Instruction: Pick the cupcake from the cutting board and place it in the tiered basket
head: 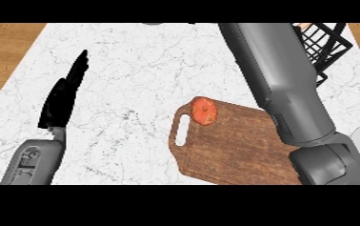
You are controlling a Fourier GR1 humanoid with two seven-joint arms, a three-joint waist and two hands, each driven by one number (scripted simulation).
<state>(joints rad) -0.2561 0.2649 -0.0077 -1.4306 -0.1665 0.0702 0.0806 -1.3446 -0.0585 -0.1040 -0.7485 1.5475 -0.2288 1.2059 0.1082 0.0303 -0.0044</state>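
Two arms: we see both forearms rising from the lower edge.
Left hand (62, 96): open, fingers straight, resting over the counter (141, 63) at the left.
Right hand: hidden; its forearm (281, 77) reaches toward the basket (325, 46) at the upper right, so we cannot tell its state.
Board (232, 148): wooden, handle slot at its left end.
Red-orange item (204, 110): on the board's upper left corner; we see no cupcake elsewhere.

Kitchen: marble counter (141, 77), wooden cutting board (239, 148), wire basket (325, 46).
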